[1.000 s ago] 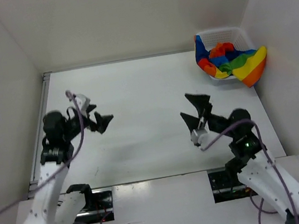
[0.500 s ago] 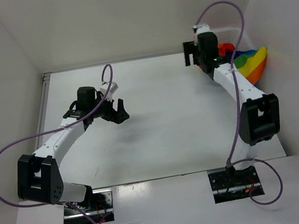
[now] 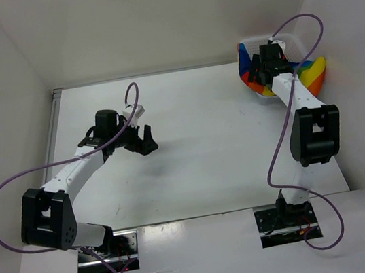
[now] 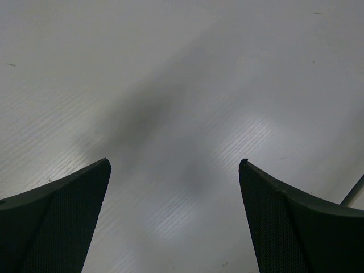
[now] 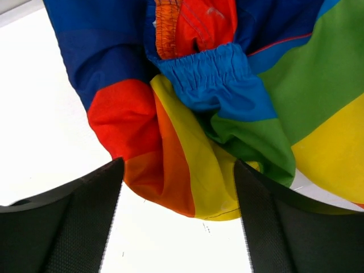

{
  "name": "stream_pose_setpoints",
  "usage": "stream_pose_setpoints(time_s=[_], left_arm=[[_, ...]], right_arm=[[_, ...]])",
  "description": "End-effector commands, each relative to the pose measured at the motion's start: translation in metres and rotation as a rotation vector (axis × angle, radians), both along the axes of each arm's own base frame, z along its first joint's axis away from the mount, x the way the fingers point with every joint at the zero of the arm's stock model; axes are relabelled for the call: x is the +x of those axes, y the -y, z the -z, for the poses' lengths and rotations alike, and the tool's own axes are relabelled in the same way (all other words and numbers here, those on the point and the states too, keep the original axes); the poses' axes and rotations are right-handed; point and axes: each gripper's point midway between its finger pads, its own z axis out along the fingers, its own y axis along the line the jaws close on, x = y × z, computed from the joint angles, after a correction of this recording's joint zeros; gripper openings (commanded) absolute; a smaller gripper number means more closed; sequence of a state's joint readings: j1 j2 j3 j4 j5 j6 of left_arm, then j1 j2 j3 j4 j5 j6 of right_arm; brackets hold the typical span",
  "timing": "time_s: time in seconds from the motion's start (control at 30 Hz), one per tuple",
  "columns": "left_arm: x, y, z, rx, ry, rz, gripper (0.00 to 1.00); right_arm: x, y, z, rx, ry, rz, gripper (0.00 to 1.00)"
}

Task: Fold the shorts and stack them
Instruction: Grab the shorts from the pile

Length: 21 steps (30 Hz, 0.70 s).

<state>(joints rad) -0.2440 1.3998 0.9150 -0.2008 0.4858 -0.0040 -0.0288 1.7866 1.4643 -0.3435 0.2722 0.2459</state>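
One pair of rainbow-striped soft cloth shorts (image 3: 313, 73), crumpled in white plastic mesh basket (image 3: 250, 40) at 1 o'clock corner of white table (image 3: 201, 120). Heap's long axis runs roughly 10-to-4 o'clock, striped end spilling over rim toward 4. One basket, two grippers. Right gripper (image 5: 177, 170) poised over cloth, jaws apart, nothing pinched. Left gripper (image 4: 175, 165) spread wide above table. Right arm hides heap's middle; legs and folds unreadable.

From where I stand, no writing, label, brand, number or sign can be read in any view
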Motion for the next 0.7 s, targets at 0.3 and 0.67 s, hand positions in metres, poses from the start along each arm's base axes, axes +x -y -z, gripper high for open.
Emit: stream_pose_setpoints(time_s=[0.3, 0.67], left_arm=[[0.009, 0.003, -0.014, -0.011, 0.062, 0.003, 1.00], [0.009, 0.003, -0.014, -0.011, 0.062, 0.003, 1.00]], right_arm=[[0.013, 0.002, 0.008, -0.027, 0.021, 0.010, 0.39], [0.006, -0.008, 0.013, 0.034, 0.004, -0.006, 0.01]])
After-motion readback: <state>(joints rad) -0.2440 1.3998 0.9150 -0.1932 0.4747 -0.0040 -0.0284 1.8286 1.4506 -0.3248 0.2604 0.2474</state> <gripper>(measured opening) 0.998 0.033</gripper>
